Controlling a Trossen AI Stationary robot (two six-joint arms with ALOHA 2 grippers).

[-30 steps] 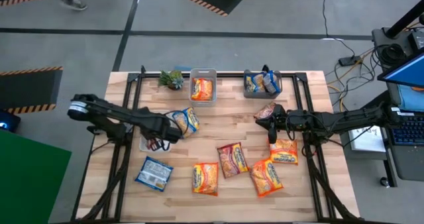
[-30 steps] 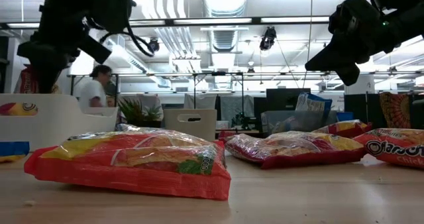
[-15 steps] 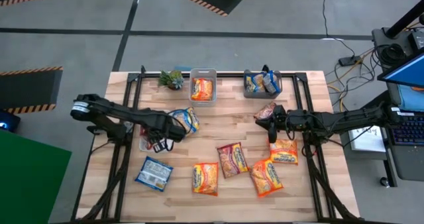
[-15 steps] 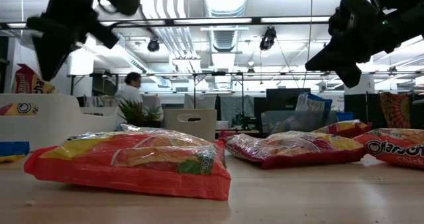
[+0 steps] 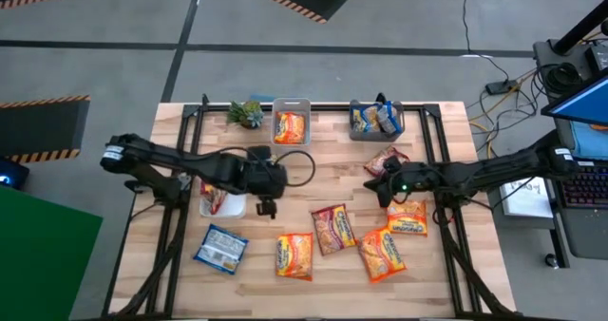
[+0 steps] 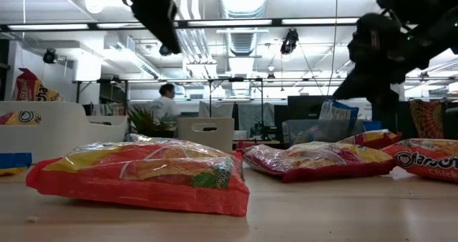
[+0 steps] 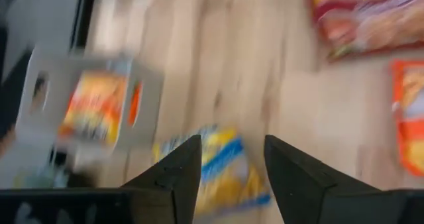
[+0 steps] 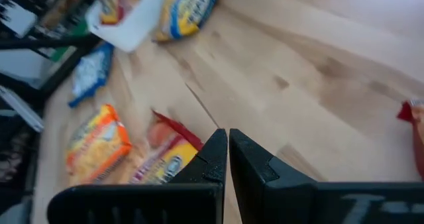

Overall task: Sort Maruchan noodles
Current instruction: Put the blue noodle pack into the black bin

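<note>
L gripper [image 5: 266, 207] hung over the table's [image 5: 313, 193] middle-left part, just beside the white bin [image 5: 211, 207] at the L edge. Its fingers [image 7: 179, 168] were spread w/ nothing between them. Past them the L wrist view, blurred, showed a blue-yellow packet [image 7: 222, 168] lying on the wood. The R wrist view put that packet right beside the white bin; in the high view the arm hid it. The white bin held red & orange packets [image 5: 217, 199].

R gripper [image 5: 385, 190] hung near the R-middle of the table, fingers [image 8: 215, 151] pressed together, holding nothing. A red packet [image 5: 385, 160] lay just beside it toward the far edge, an orange one [image 5: 407, 217] just beside it toward the near edge.

Loose on the near half:
- a blue-white packet [image 5: 221, 248] near the L corner
- an orange packet [image 5: 294, 255] & a red one [image 5: 333, 229] at the middle
- another orange packet [image 5: 382, 253] to the R of those

Along the far edge stood a small plant [image 5: 246, 113], then a grey bin [image 5: 291, 103] w/ an orange packet [image 5: 291, 126] inside. Further R was a 2nd grey bin [image 5: 353, 107] w/ blue-yellow packets [image 5: 375, 120].
</note>
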